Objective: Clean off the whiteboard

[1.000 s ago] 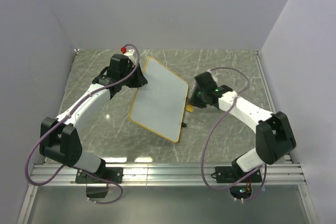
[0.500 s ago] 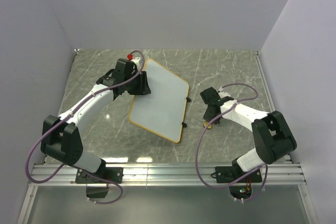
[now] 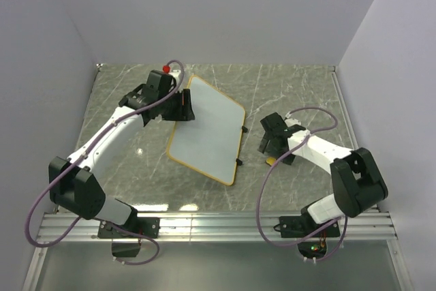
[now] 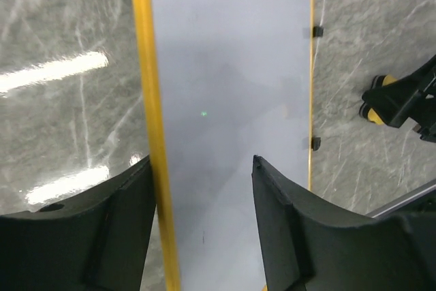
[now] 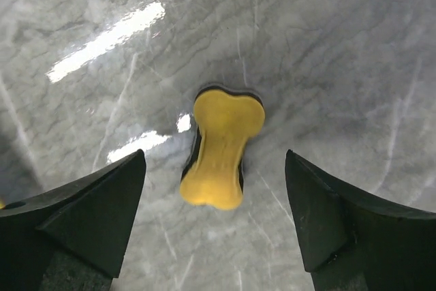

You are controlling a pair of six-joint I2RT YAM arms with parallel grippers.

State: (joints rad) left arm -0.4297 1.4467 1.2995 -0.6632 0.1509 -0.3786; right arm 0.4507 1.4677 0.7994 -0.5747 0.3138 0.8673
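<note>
Whiteboard (image 3: 208, 131) looked clean; right gripper (image 5: 214, 155) gaped over the eraser (image 5: 219, 149) on the tabletop (image 3: 300, 86), left gripper (image 4: 201, 161) apart astride its edge. Just retreat next, probably.

Right gripper (image 3: 274, 150): a second ago you had it clamped on the eraser at the right edge of the whiteboard (image 4: 225, 66). It has since swung off to the right, and its jaws now stand wide apart.
Eraser (image 5: 221, 148): carried away from the board's edge, it now lies loose on the table (image 5: 327, 46) between the spread fingers (image 5: 88, 209).
Left gripper (image 4: 201, 161): closed at the board's left edge a second ago, your jaws have parted and now straddle the yellow frame (image 4: 146, 86).
</note>
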